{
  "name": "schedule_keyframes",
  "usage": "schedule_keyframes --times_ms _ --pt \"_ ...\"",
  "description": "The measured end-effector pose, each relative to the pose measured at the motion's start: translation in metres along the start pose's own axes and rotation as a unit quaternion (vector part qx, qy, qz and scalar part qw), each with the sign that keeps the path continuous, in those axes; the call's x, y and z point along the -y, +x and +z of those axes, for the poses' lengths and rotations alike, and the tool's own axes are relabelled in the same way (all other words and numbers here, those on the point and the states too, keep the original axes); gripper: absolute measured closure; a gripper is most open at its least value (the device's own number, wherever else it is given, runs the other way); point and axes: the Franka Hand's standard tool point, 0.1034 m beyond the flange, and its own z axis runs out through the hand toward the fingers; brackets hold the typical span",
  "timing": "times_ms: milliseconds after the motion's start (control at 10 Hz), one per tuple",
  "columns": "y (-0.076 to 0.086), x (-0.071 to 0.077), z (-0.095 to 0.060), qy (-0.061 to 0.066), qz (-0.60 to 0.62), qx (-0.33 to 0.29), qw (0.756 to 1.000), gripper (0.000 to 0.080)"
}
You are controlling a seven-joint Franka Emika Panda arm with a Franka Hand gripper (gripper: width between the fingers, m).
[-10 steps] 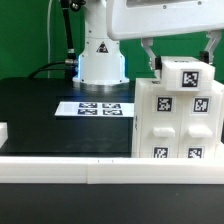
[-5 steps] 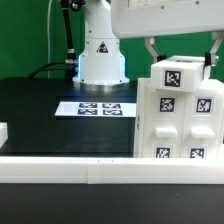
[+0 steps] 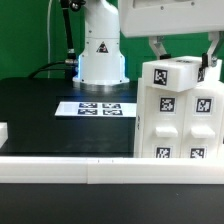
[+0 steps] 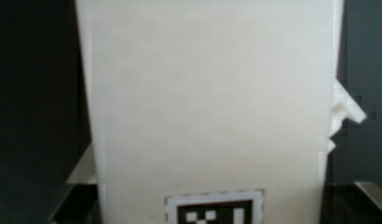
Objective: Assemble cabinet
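The cabinet [image 3: 180,115], a large white box with several black-and-white tags, stands on the black table at the exterior view's right. My gripper [image 3: 183,58] reaches down from above and straddles the cabinet's top. One finger [image 3: 155,50] is on its left side and the other [image 3: 212,56] on its right, so the gripper is shut on the cabinet. In the wrist view the cabinet's white face [image 4: 206,100] fills the picture. A tag [image 4: 214,212] lies between the dark fingers [image 4: 72,200] at the edge.
The marker board [image 3: 98,107] lies flat on the black table in front of the robot base [image 3: 100,55]. A long white border bar [image 3: 70,170] runs along the front. A small white part [image 3: 3,131] shows at the far left edge.
My gripper has turned almost in place, and the cabinet's top with its tag has turned with it.
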Motion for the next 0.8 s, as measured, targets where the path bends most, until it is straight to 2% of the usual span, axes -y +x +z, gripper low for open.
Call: schedule_keyframes --times_ms 200,500,800 --pt "-0.0008 0.0006 0.0006 0.030 0.116 -0.006 0.993 0.0240" --pt "-0.0018 0.0039 0.0012 0.042 0.246 -0.001 0.968 0.0240" --pt "-0.0014 0.0066 0.0006 0.048 0.348 0.005 0.936 0.0240"
